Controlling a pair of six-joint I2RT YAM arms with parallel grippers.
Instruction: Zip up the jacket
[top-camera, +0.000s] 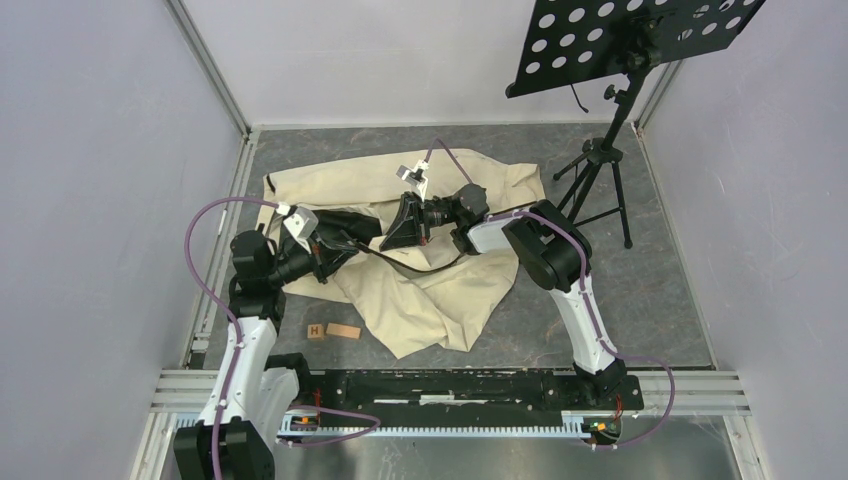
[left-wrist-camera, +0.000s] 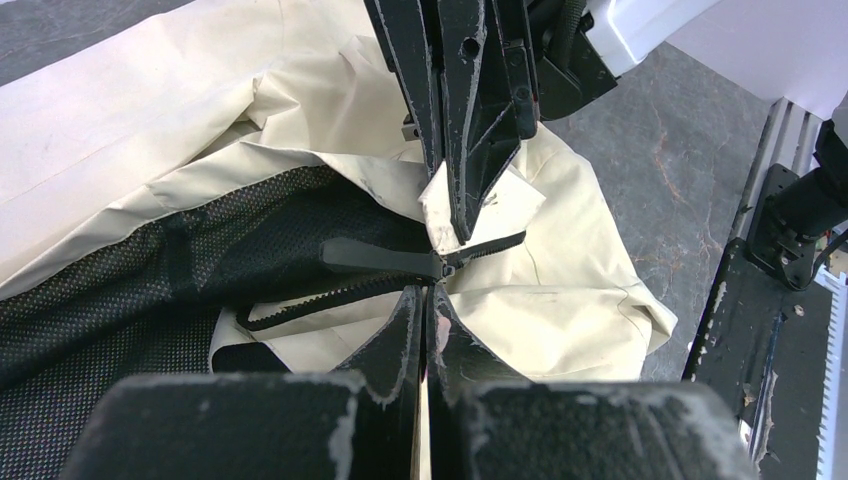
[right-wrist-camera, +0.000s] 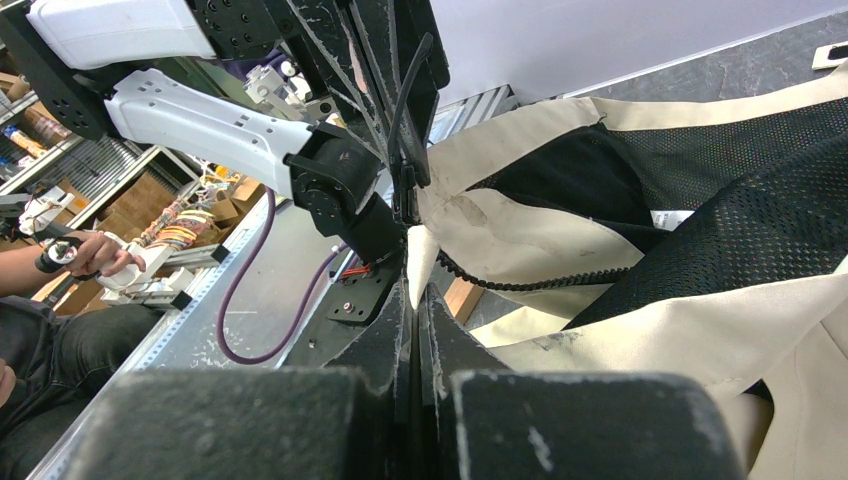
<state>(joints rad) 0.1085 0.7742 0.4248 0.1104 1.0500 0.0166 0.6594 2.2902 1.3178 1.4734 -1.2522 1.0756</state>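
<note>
We see the jacket (top-camera: 440, 290) lying crumpled on the grey surface (top-camera: 660, 290), in the middle of it and in front of both arms. Most of it lies cream side up. One part is folded open, so the dark mesh lining (left-wrist-camera: 120, 290) shows.

Both arms reach in over the cloth and meet tip to tip above it. The left tool (left-wrist-camera: 424, 295) has its jaws pressed together, with the zipper's slider pinched between them. The right tool (right-wrist-camera: 415, 295) comes from the opposite side. Its jaws are closed as well, on a small cream corner of the jacket next to a row of dark zipper teeth. The two sets of tips sit very near each other, almost touching.

From the pinched spot, a loose run of zipper teeth curves away over the lining, with the two sides of the front apart there. We cannot tell whether the slider is seated on both rows.

Two small wooden blocks (top-camera: 331, 331) rest on the surface just beside the near hem. A black music stand (top-camera: 600, 160) stands at the far right corner, apart from the jacket.
</note>
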